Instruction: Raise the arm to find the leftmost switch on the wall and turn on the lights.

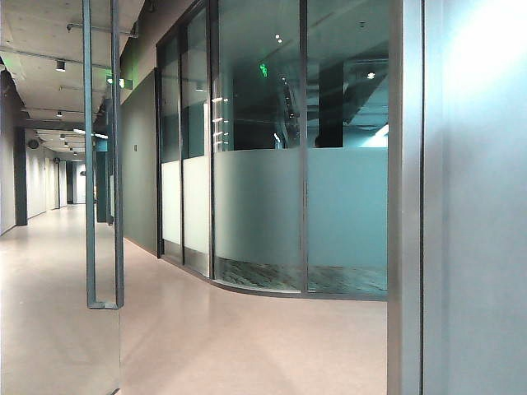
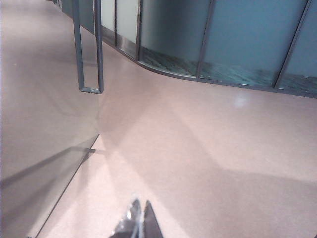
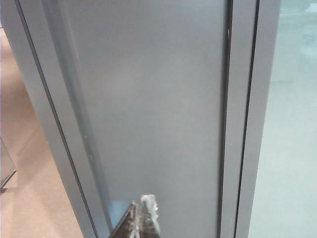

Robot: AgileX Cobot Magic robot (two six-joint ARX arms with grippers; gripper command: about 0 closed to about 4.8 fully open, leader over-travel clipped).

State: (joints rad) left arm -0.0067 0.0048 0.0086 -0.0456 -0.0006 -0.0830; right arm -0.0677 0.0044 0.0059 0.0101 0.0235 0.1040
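Neither arm is showing in the exterior view; only the wrist views are recording the grippers. The left gripper is pointing down and forward over the pinkish floor, its two tips lying closed together with nothing between them, hanging clear of the floor and beside the lower edge of the glass door panel. The right gripper is facing the grey door frame, its tips likewise pressed together and holding nothing; whether they are touching the frame cannot be told. The frame is presenting as a flat, matt grey metal upright with narrow dark vertical grooves, standing between the floor and a pale, smooth wall. The leftmost switch is not appearing in any view, so its position cannot be told. In the exterior view the same grey door frame is rising beside the pale wall. Beyond the frame, a curved glass partition with dark metal mullions is running along the corridor, its lower band frosted and its upper band clear. A long U-shaped metal door handle, tubular and grey, is hanging on the glass door panel well apart from the frame. The floor is reading as smooth and slightly shiny.
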